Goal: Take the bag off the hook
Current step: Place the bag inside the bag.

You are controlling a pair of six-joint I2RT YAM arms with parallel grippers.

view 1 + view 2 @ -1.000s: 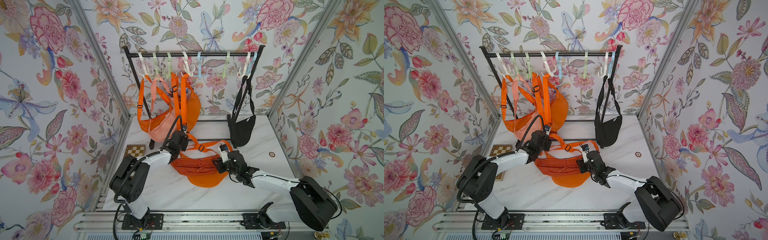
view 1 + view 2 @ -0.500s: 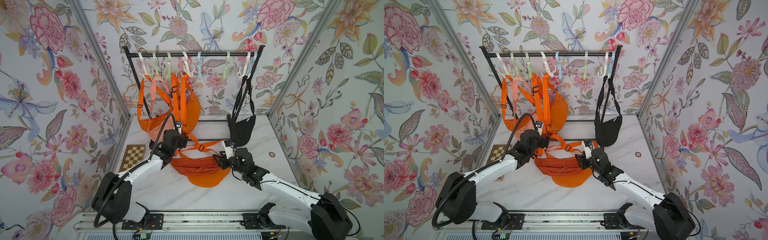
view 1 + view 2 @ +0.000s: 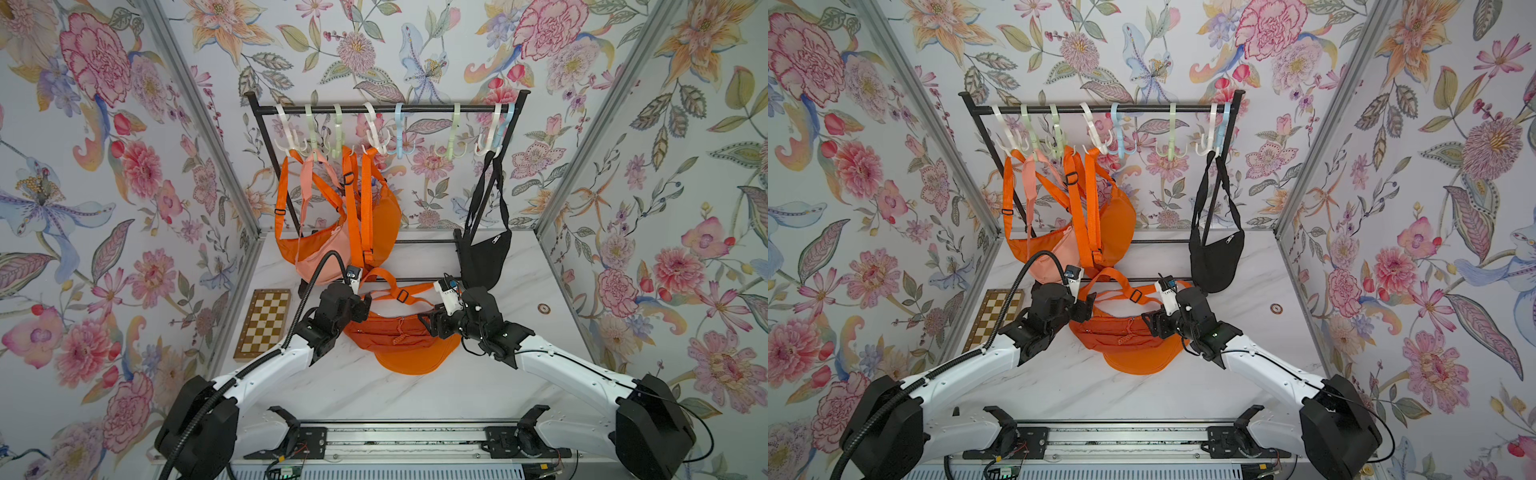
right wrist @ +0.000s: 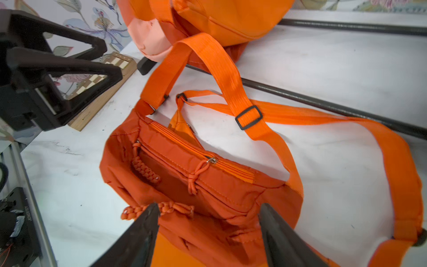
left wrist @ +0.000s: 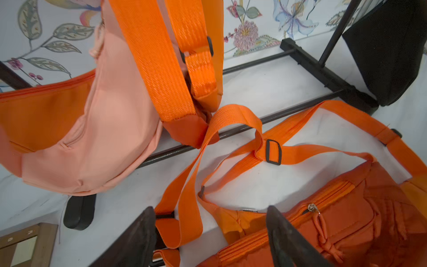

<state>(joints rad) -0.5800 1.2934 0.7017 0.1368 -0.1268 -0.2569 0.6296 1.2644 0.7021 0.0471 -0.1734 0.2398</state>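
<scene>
Orange bag point(image 3: 399, 336) lies flat on the white marble table point(image 3: 415, 395) at the centre of both top views, off the hooks, its strap point(image 3: 395, 291) looped toward the rack's foot bar. The left gripper point(image 3: 363, 305) stands released at the bag's left end, jaws wide apart. In the left wrist view the strap lies loose between its fingers point(image 5: 134, 238). The right gripper point(image 3: 428, 322), also released with jaws spread, hovers at the bag's right end, and the right wrist view shows the zip pocket just ahead of it.

Behind them, in the upper middle of the frame, a black rack point(image 3: 390, 109) carries pastel hooks point(image 3: 399, 129). Hanging orange bags point(image 3: 378, 216) and a peach bag point(image 3: 320, 257) fill its left side, and a black bag point(image 3: 482, 257) hangs at right. A chessboard point(image 3: 266, 322) lies at the table's left edge, a small round disc point(image 3: 543, 308) at right. Floral wallpaper point(image 3: 104, 166) covers all three walls.
</scene>
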